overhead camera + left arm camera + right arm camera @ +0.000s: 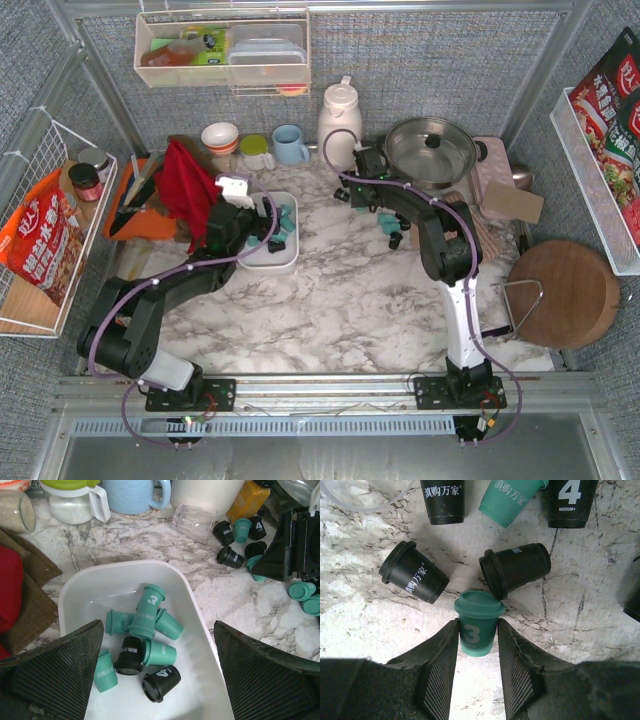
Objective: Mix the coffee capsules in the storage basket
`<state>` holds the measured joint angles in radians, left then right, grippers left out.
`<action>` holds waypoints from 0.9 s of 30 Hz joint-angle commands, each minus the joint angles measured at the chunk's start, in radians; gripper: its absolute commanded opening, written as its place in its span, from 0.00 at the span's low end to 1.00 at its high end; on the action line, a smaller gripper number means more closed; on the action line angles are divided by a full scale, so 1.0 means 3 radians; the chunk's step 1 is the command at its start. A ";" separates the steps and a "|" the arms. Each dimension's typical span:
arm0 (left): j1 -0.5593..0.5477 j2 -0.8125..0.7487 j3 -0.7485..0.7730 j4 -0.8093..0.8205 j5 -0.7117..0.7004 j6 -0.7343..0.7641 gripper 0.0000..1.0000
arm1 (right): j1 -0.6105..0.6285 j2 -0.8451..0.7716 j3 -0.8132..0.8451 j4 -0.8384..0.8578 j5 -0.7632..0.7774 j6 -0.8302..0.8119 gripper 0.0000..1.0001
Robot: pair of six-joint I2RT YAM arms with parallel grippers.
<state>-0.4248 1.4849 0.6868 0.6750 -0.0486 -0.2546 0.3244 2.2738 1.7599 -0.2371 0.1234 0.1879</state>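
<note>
A teal capsule (472,632) on the surface (370,620) carried a white "3". Just beside it, a black capsule (415,577) showed "滇购万家" in white. The same words stood on another black capsule (442,500) and on a second teal capsule (510,500). A further black capsule (570,500) read "4 MEDIUM+". Inside the storage basket (75,595), one teal capsule (152,600) bore "3" and one black capsule (162,680) bore "4".

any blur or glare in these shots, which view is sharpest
Right wrist: sharpest, the 3 on the teal capsule crisp, its fingers dark and soft; left wrist: capsules in the storage basket sharp, background mugs slightly soft; top external: even light, glare on the pot lid, corner posts lean from lens distortion.
</note>
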 commanded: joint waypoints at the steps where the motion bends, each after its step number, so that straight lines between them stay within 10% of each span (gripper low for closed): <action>1: 0.0004 0.0058 0.0043 -0.0033 0.0112 -0.0129 0.99 | -0.0006 0.0030 0.0048 -0.0043 -0.0025 0.0013 0.41; 15: -0.0016 0.0133 -0.0063 0.0377 0.0728 -0.0088 0.99 | -0.0018 -0.0366 -0.0314 0.0120 -0.0163 0.0008 0.36; 27: -0.0626 0.0317 -0.0358 0.1262 0.0932 0.0951 0.98 | 0.0039 -0.2083 -0.2193 0.1118 -0.1050 0.0286 0.33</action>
<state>-0.5457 1.5604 0.6289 0.8627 0.1940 -0.1730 0.3248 1.7725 1.2613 -0.0559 -0.0330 0.2291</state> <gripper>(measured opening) 0.963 0.355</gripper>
